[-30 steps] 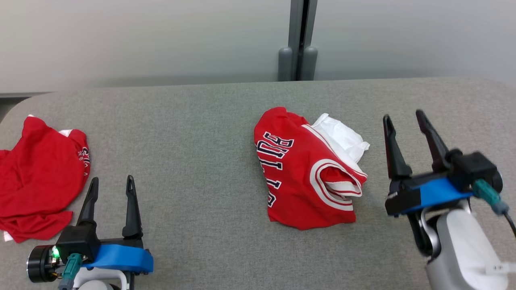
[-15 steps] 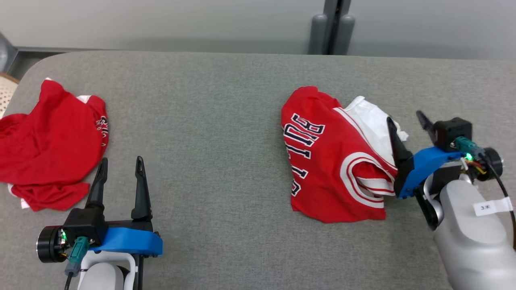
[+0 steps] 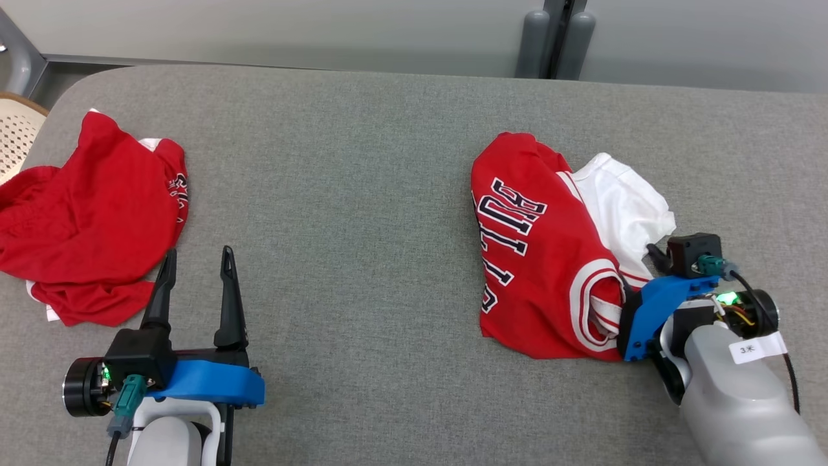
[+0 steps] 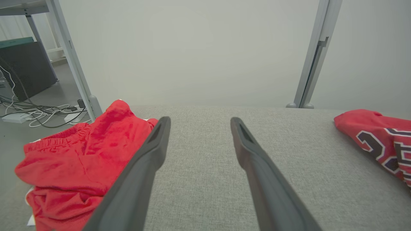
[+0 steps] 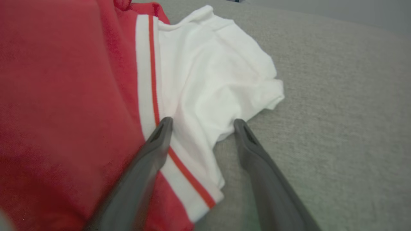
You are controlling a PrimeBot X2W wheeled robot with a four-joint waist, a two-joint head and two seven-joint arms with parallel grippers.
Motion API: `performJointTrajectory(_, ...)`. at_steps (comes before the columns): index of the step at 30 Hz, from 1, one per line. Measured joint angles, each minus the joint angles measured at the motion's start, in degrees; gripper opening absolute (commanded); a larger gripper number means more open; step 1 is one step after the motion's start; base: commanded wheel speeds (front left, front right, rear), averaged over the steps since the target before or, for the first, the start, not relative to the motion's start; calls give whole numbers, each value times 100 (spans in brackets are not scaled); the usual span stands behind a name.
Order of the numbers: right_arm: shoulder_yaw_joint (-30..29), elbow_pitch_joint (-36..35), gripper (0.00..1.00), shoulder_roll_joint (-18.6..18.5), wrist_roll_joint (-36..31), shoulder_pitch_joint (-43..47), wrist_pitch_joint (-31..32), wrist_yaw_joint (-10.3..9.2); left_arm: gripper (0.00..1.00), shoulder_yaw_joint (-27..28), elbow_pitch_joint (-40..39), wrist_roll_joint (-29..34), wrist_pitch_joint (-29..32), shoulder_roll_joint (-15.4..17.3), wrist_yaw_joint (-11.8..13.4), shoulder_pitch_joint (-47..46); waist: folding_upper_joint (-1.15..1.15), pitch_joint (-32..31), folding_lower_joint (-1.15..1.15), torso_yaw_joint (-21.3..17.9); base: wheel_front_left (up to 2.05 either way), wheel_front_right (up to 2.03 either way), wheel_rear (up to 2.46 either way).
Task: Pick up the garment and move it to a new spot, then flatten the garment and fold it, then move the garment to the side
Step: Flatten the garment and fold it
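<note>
The garment, a crumpled red jersey with dark lettering and a white sleeve, lies right of centre on the grey table. My right gripper is low at its right edge. In the right wrist view this gripper is open, its left finger over the striped red-and-white trim and its right finger beside the white sleeve, whose lower edge lies between them. My left gripper stands open over bare table at the lower left, holding nothing. The jersey's end shows at the far right.
A second red garment, looking like shorts, is bunched at the table's left end, just left of my left gripper. A grey post stands behind the table. A wicker chair sits off the left edge, near floor cables.
The head camera has shifted. My right gripper has moved left and down from beside the jersey onto its white sleeve edge. The left gripper has kept its place.
</note>
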Motion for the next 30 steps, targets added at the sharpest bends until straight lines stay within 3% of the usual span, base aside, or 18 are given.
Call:
performJointTrajectory(1,65,56,100,24,42,-12,-1,-7,100,1,10,4,0,-7,-3,-3,0,-9,0,-7,0,0,0)
performJointTrajectory(2,115,94,86,53,88,-15,-3,-8,100,4,19,18,0,-10,-4,-5,0,-23,0,-15,0,0,0)
performJointTrajectory(3,177,135,33,73,124,-18,-7,-9,100,9,26,30,0,-10,-4,-5,0,-39,0,-26,0,0,0)
performJointTrajectory(4,238,170,0,92,155,-18,-29,-9,100,19,37,42,1,-11,-7,-5,0,-60,0,-37,0,0,0)
performJointTrajectory(12,466,285,0,74,404,63,-314,4,100,101,87,59,0,-8,-30,93,0,-329,0,-198,0,0,0)
performJointTrajectory(20,249,-38,0,-665,606,204,-426,4,100,149,23,92,0,-7,-31,250,0,-552,0,-465,0,0,0)
performJointTrajectory(30,-654,-867,0,-1579,556,517,-432,4,100,166,-11,98,0,-13,-54,305,0,-607,0,-538,0,0,0)
